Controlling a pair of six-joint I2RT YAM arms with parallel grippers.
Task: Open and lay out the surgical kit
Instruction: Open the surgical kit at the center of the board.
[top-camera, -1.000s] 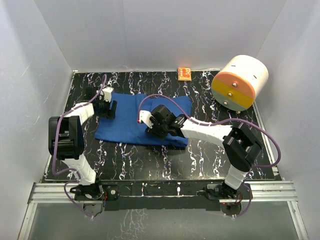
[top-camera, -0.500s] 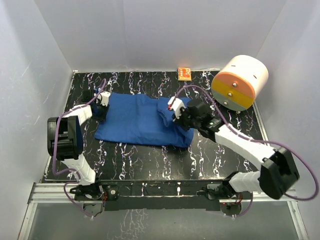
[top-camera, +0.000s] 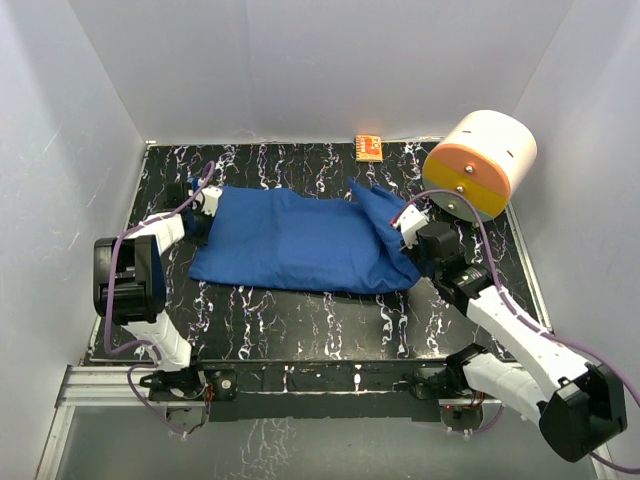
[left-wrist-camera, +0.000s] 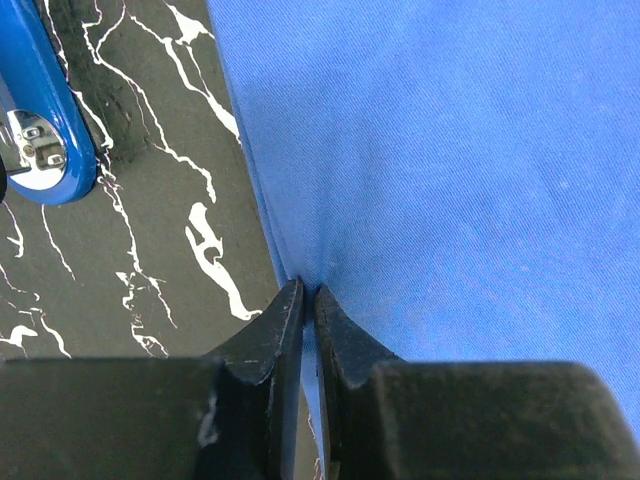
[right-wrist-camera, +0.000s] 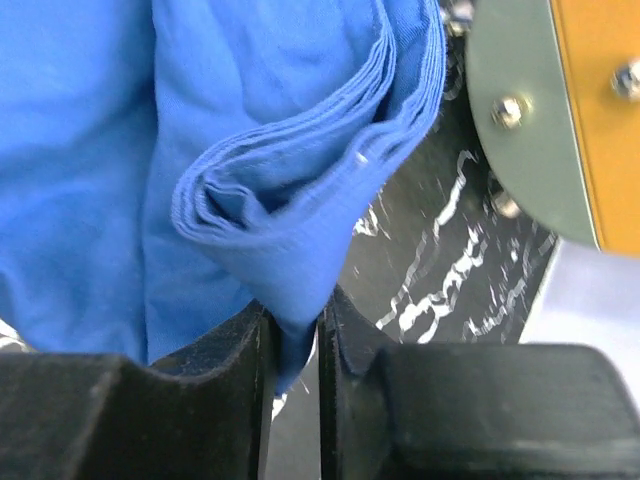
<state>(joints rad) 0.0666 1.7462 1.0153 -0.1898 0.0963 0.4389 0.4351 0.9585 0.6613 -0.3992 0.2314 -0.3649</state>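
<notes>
left fingers (left-wrist-camera: 258, 372) and right fingers (right-wrist-camera: 238, 382) each pinch the blue cloth (top-camera: 290, 242); a hard pull could slip it free.

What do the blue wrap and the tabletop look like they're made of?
Blue wrap: woven cloth, matte. The wrist views show a fine twill-like weave and soft layered folds.
Tabletop: hard, smooth black surface with white marble-like veining. It is possibly printed laminate or film rather than stone; the look leaves that open.
</notes>
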